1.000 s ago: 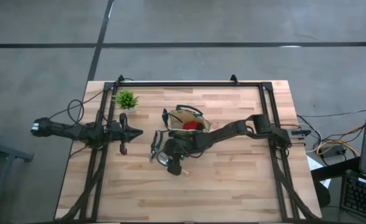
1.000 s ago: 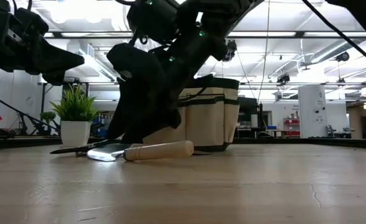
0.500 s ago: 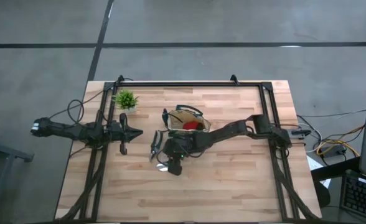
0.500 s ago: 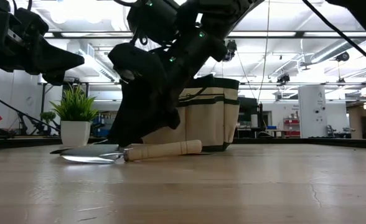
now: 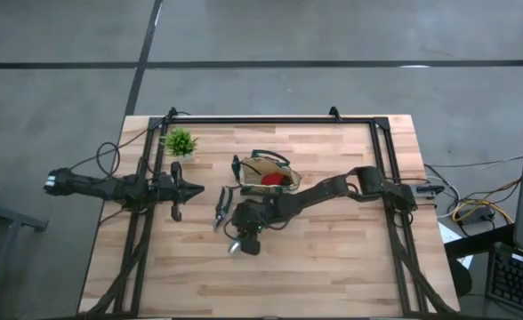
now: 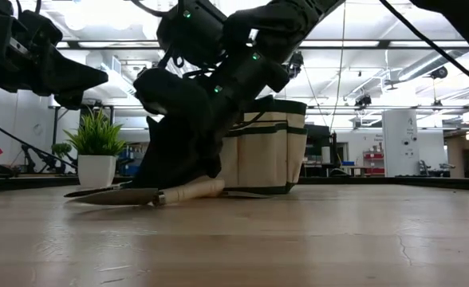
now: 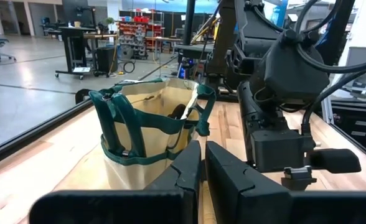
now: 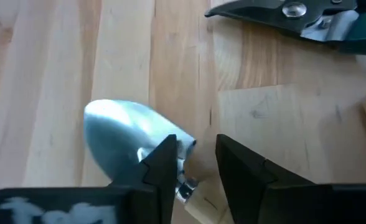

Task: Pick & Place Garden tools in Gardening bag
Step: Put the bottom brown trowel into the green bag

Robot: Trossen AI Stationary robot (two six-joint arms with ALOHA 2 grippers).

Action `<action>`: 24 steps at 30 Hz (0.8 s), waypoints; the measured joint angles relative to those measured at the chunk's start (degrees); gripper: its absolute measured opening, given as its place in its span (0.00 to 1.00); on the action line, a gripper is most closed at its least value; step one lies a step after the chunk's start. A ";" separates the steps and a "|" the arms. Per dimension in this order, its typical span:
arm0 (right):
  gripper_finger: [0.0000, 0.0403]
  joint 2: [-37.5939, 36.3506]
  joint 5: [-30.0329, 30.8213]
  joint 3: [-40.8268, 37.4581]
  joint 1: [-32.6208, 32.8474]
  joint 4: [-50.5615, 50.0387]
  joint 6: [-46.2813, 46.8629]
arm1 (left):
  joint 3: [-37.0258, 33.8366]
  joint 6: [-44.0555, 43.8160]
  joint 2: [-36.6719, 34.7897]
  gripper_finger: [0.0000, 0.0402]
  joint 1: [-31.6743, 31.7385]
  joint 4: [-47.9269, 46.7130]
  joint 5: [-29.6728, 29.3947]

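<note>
The wooden-handled trowel (image 5: 236, 246) lies on the table in front of the tan gardening bag (image 5: 266, 173), its blade (image 8: 124, 134) flat on the wood. My right gripper (image 5: 248, 238) stands over it, closing around its neck. One grey pruner (image 5: 221, 206) lies on the table left of the bag and also shows in the right wrist view (image 8: 295, 15). The red-headed piece (image 5: 275, 180) sits inside the bag. My left gripper (image 5: 199, 188) waits shut and empty left of the bag, above the table. My right gripper is still closing on the trowel's neck (image 8: 186, 183), where the blade meets the wooden handle, between its two fingers (image 8: 161, 162). The fingers come from above, slanting down, and lie across the trowel. The blade (image 6: 111, 195) rests on the table, and the handle (image 6: 191, 190) is half hidden behind the gripper.
A small green potted plant (image 5: 181, 142) stands at the far left of the table. The bag (image 6: 266, 143) stands upright right behind the trowel. A black frame rail (image 5: 270, 120) runs along the far edge. Bare wood (image 5: 333, 267) lies near and right.
My right gripper has come down a little toward the table's near edge, onto the trowel. The trowel has turned about on the table. Its blade now points more toward the near left, and less of its handle shows from behind the gripper.
</note>
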 joint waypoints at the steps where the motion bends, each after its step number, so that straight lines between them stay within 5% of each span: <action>1: 0.24 -0.01 0.00 0.00 0.00 -0.05 -0.20 | 0.01 0.00 0.02 0.08 0.00 -0.01 0.02; 8: 0.04 -0.72 -0.32 -0.06 0.87 -0.63 -2.82 | 0.01 0.00 0.02 0.08 0.00 -0.01 0.00; 17: 0.02 -3.38 7.83 0.07 3.00 -0.61 -7.82 | 0.01 0.00 0.00 0.08 0.00 -0.01 0.00; 24: 0.02 -5.28 7.83 0.09 7.87 -4.92 -17.92 | -0.01 0.00 0.00 0.08 0.00 -0.01 0.00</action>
